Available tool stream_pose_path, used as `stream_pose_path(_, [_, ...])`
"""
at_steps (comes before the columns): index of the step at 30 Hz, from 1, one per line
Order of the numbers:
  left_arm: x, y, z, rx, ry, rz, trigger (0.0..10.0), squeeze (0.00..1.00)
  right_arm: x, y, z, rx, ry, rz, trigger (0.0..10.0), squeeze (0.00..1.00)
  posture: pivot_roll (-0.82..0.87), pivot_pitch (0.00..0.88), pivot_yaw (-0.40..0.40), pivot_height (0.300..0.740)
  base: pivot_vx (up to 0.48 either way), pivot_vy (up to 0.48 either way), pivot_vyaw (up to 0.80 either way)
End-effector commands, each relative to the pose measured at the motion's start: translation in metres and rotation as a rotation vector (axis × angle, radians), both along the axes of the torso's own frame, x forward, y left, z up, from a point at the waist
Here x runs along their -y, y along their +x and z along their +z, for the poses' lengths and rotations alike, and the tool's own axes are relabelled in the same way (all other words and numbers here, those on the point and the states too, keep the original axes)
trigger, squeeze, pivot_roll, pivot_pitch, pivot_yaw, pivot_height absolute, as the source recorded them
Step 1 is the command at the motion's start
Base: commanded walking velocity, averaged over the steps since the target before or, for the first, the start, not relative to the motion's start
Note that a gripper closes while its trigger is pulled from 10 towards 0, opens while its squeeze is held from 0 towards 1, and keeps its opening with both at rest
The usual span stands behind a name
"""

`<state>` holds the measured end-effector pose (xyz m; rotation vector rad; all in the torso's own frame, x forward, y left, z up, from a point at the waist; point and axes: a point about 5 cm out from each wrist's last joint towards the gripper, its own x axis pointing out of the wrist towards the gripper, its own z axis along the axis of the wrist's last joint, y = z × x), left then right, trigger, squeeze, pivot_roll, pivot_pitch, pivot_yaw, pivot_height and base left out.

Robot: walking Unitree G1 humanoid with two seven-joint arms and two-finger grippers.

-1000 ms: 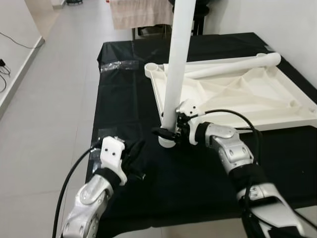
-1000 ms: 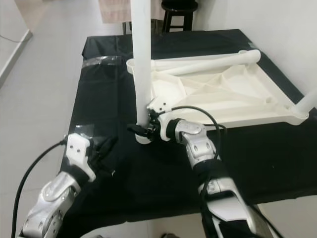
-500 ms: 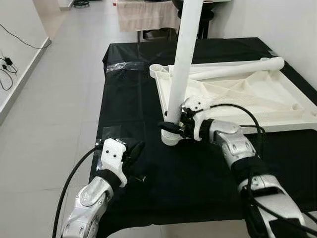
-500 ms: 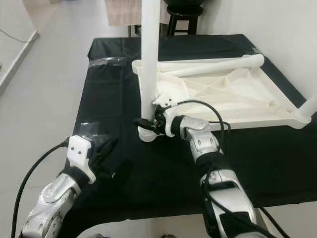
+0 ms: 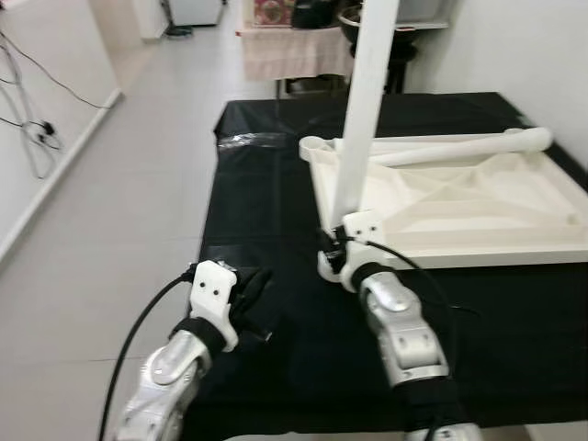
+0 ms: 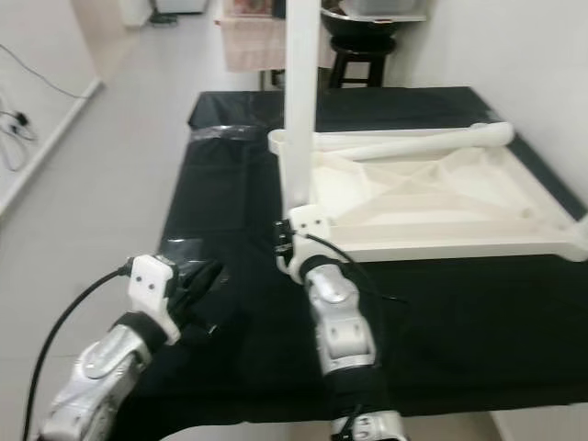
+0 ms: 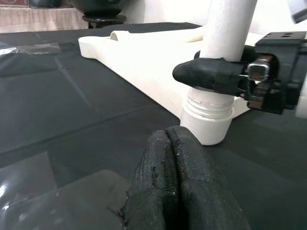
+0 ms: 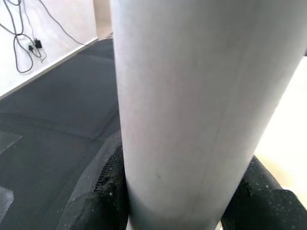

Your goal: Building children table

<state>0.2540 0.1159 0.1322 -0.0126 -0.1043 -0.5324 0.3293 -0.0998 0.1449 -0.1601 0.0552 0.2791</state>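
**A:** Fingers of the right gripper (image 7: 216,76) are pinching the tall white plastic table leg (image 5: 364,119) just above its threaded foot, at the corner socket of the upturned white tabletop (image 5: 478,197). If they slip, it could tip or cross-thread.

**B:** Yep. Left gripper (image 7: 175,179) is pressed together, idle on the black cloth (image 5: 266,193). Leg's top is cut off, and I can't tell how deep it's seated.

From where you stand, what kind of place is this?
Probably a room in a home, used as an assembly spot: a black-covered table holds an upturned white children's tabletop, with grey floor tiles and a stool beyond.
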Motion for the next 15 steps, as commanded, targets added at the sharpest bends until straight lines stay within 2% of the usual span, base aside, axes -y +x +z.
stream_pose_path(1, [0.0,-0.001,-0.003,-0.009,0.005,0.005,10.0,0.0,0.012,-0.003,-0.016,-0.084,-0.066,-0.047,10.0,0.0,0.07,0.084,-0.036,0.74,0.0,0.0,0.0])
stream_pose_path(2, [0.0,-0.001,-0.004,-0.009,0.005,0.006,10.0,0.0,0.012,-0.004,-0.017,-0.101,-0.046,-0.062,10.0,0.0,0.07,0.085,-0.037,0.74,0.0,0.0,0.0])
stream_pose_path(3, [0.0,-0.001,-0.004,-0.009,0.005,0.008,10.0,0.0,0.01,-0.004,-0.014,-0.108,0.012,-0.019,10.0,1.0,0.07,0.084,-0.036,0.74,0.0,0.0,0.0])
stream_pose_path(5, [0.001,-0.002,-0.005,-0.01,0.005,0.007,10.0,0.0,0.005,-0.004,-0.004,-0.102,0.109,0.063,10.0,1.0,0.07,0.078,-0.029,0.74,0.0,0.0,0.0])
stream_pose_path(6, [0.001,-0.002,-0.005,-0.01,0.005,0.007,10.0,0.0,0.005,-0.004,-0.004,-0.102,0.109,0.063,10.0,1.0,0.07,0.078,-0.029,0.74,0.0,0.0,0.0])
stream_pose_path(7, [0.001,-0.002,-0.005,-0.013,0.003,0.004,10.0,0.0,0.0,-0.002,0.006,-0.08,0.141,0.163,10.0,1.0,0.07,0.075,-0.025,0.74,0.0,0.0,0.0])
stream_pose_path(8, [0.001,-0.002,-0.005,-0.013,0.003,0.004,10.0,0.0,0.0,-0.002,0.006,-0.08,0.141,0.163,10.0,1.0,0.07,0.075,-0.025,0.74,0.0,0.0,0.0])
stream_pose_path(9, [0.002,-0.002,-0.006,-0.015,0.002,0.002,10.0,0.0,-0.003,-0.001,0.013,-0.066,0.152,0.228,10.0,1.0,0.07,0.072,-0.024,0.74,0.0,0.0,0.0])
stream_pose_path(10, [0.003,-0.002,-0.006,-0.018,0.001,-0.003,10.0,0.0,-0.006,0.001,0.026,-0.027,0.138,0.353,10.0,0.0,0.07,0.069,-0.023,0.74,0.0,0.0,0.0])
stream_pose_path(12, [0.004,-0.002,-0.007,-0.021,-0.002,-0.009,10.0,0.0,-0.006,0.006,0.047,0.051,0.078,0.525,10.0,0.0,0.07,0.063,-0.023,0.74,0.0,0.0,0.0])
stream_pose_path(14, [0.005,-0.003,-0.008,-0.022,-0.003,-0.011,10.0,0.0,-0.004,0.009,0.056,0.065,0.049,0.614,10.0,0.0,0.07,0.059,-0.025,0.74,0.0,0.0,0.0])
stream_pose_path(15, [0.005,-0.003,-0.008,-0.022,-0.003,-0.011,10.0,0.0,-0.004,0.009,0.056,0.065,0.049,0.614,10.0,0.0,0.07,0.059,-0.025,0.74,0.0,0.0,0.0])
